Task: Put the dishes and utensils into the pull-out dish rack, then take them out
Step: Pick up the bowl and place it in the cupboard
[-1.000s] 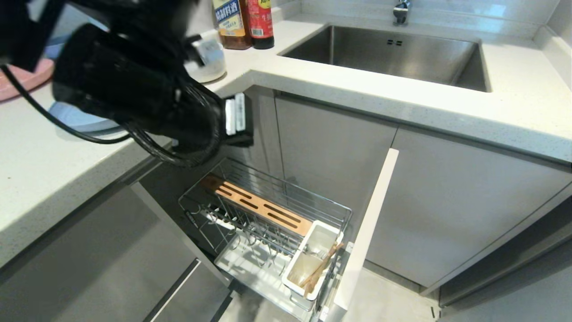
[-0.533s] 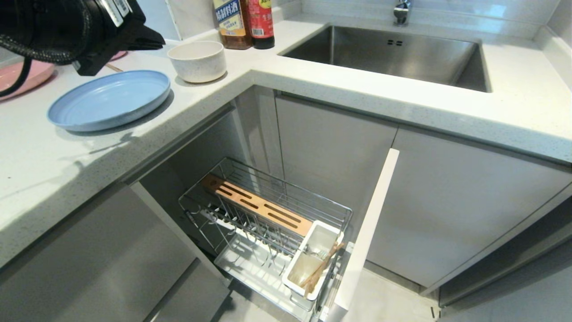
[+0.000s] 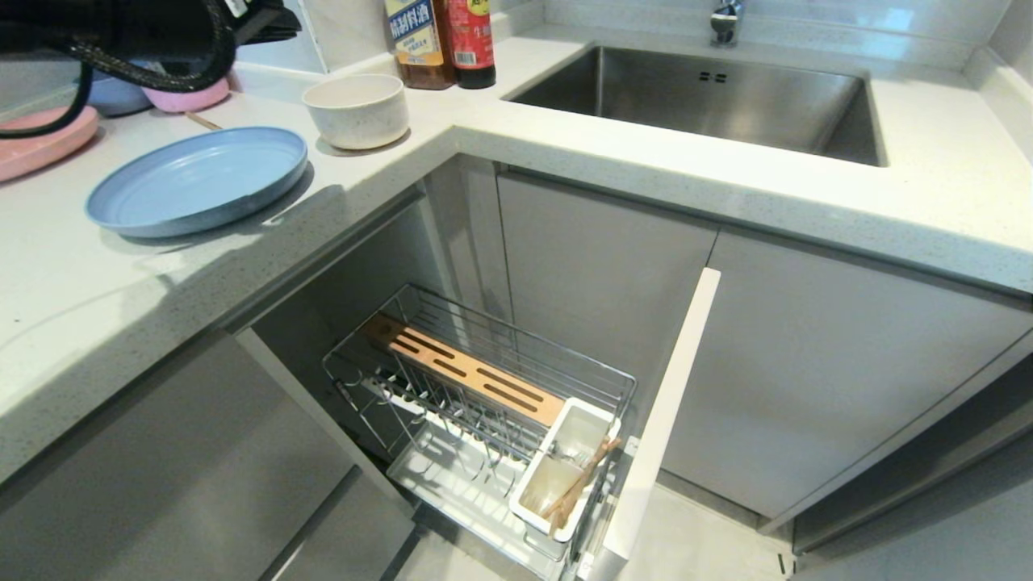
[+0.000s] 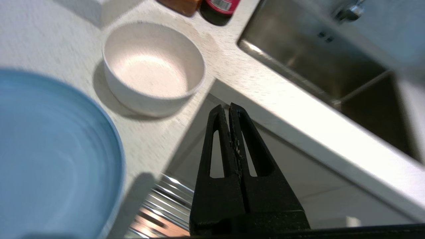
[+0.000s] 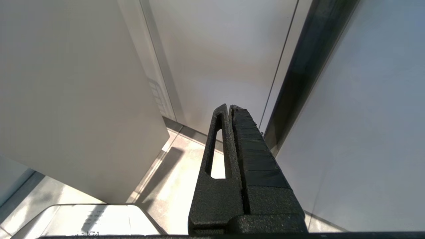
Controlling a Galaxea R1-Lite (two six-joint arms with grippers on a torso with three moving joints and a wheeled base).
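The pale blue plate (image 3: 198, 179) and the cream bowl (image 3: 357, 109) sit on the counter near its inner corner. Below, the pull-out dish rack (image 3: 420, 319) stands drawn out. Its white utensil cup (image 3: 529, 502) holds the wooden chopsticks (image 3: 579, 486) and a fork (image 3: 568, 459). My left arm (image 3: 137, 32) hangs high at the far left, above the counter. In the left wrist view the left gripper (image 4: 228, 107) is shut and empty, above the counter edge, with the bowl (image 4: 152, 66) and plate (image 4: 49, 156) beside it. My right gripper (image 5: 229, 108) is shut and parked by the cabinet fronts, near the floor.
A steel sink (image 3: 702, 97) is set into the counter at the back right. Two bottles (image 3: 440, 40) stand behind the bowl. A pink plate (image 3: 40, 145) and small pink and blue bowls (image 3: 186, 97) lie at the far left. The rack's narrow front panel (image 3: 662, 428) juts out.
My left arm has swung up and back to the far left, from above the rack to over the counter, uncovering the plate and bowl. Its gripper stayed shut.
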